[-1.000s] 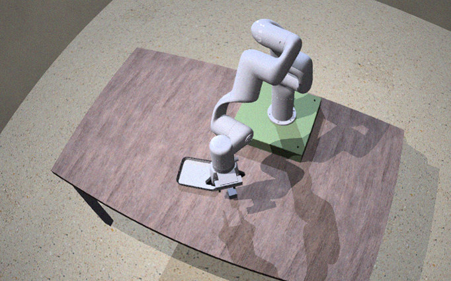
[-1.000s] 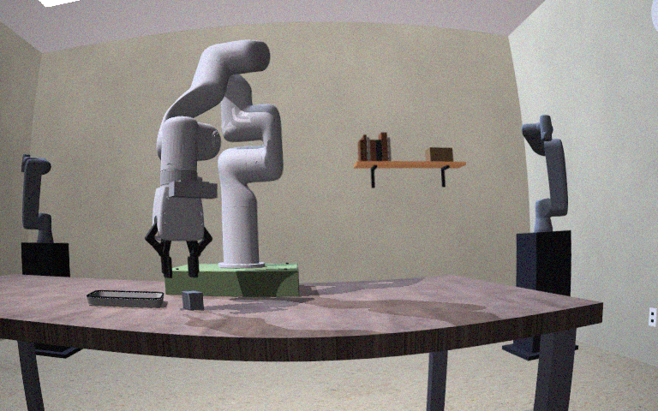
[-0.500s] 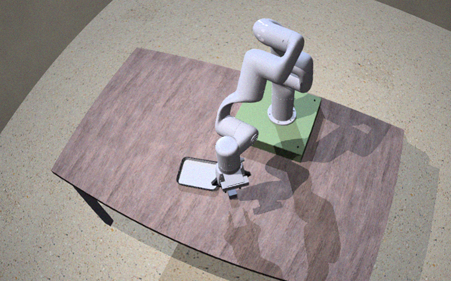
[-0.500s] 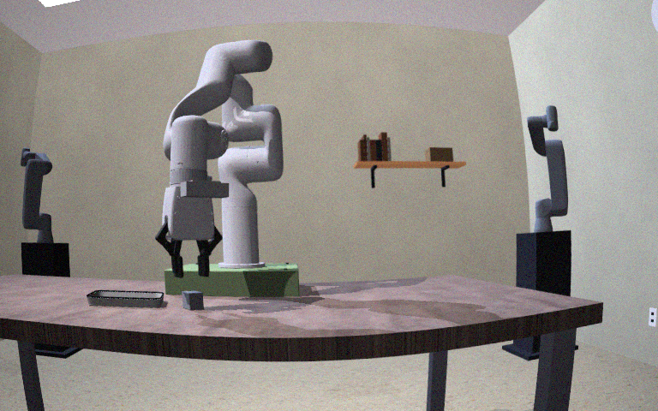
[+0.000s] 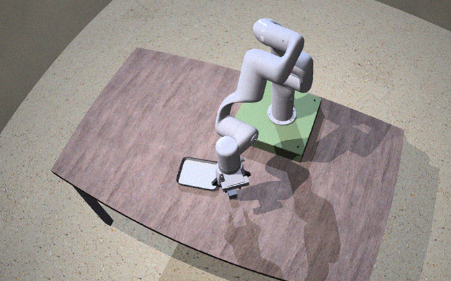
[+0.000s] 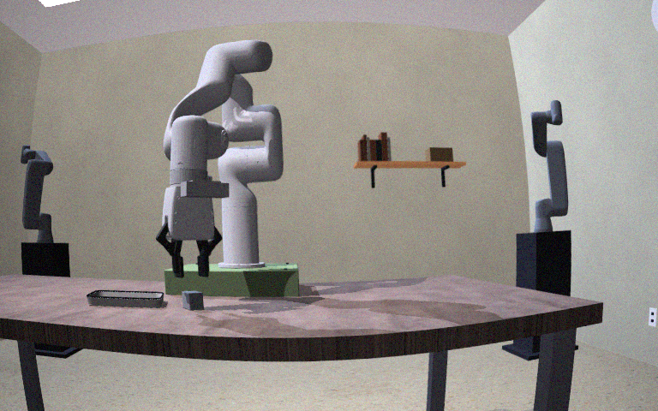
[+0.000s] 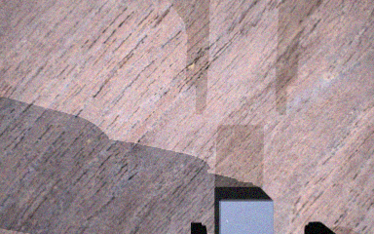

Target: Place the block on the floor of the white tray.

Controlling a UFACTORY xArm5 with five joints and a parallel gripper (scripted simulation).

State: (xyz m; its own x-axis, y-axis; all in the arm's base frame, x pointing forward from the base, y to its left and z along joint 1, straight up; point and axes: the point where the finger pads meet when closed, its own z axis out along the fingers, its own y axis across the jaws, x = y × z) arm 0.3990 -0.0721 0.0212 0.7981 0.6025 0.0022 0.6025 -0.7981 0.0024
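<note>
A small grey block (image 6: 192, 300) lies on the wooden table just right of the white tray (image 6: 125, 298). In the overhead view the block (image 5: 232, 193) peeks out below the gripper, and the tray (image 5: 197, 173) lies to its left. My gripper (image 6: 189, 269) hangs straight above the block with a clear gap, its dark fingers open and empty. In the wrist view the block (image 7: 244, 216) sits at the bottom edge between the two fingertips.
The arm stands on a green base plate (image 6: 232, 280) behind the block and tray. The tray's raised rim is close to the block's left side. The table's front edge runs near the tray.
</note>
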